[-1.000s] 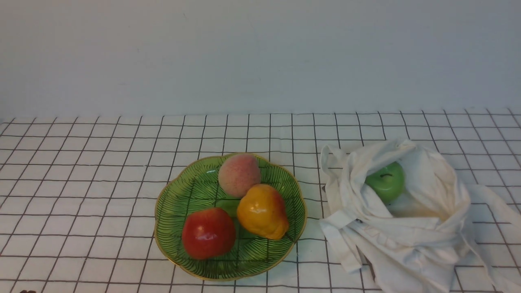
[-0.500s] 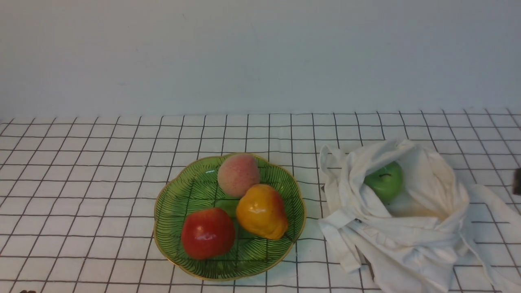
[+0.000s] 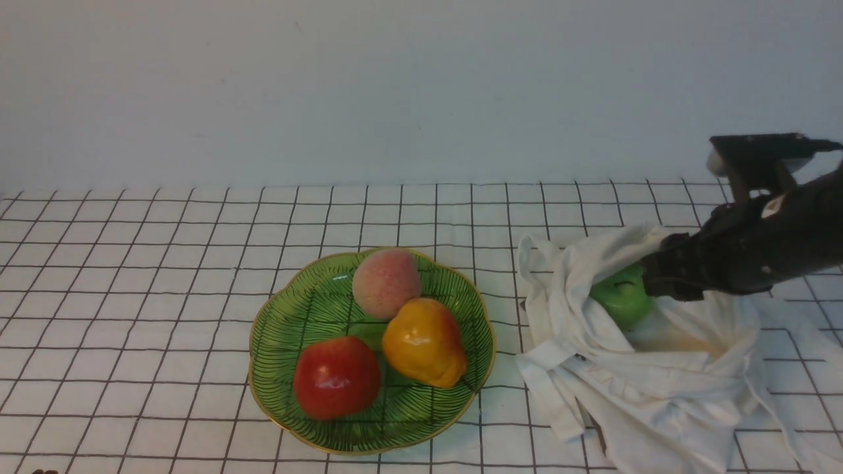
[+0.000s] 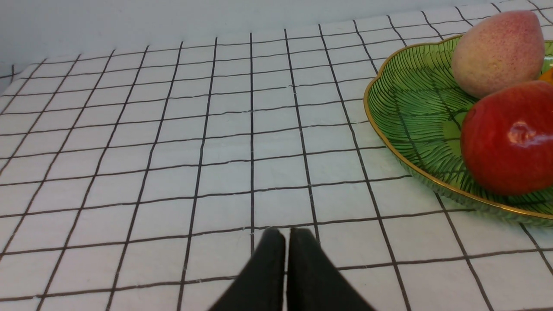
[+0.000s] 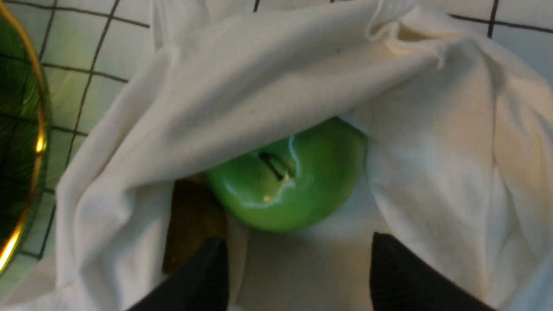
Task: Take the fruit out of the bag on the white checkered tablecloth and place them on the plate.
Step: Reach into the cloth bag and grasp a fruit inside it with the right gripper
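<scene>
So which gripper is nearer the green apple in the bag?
Right. The right gripper is open just short of the green apple in the bag; the left gripper is shut over the tablecloth beside the plate.

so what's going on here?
The right gripper, jaws open, is at the mouth of the bag, lined up on the green apple inside but not gripping it. The red apple, pear and peach already sit on the plate. The left gripper is shut, low over the tablecloth beside the plate.

Blk arm (image 3: 757,257), 2 tapered claw fingers (image 5: 198,285)
</scene>
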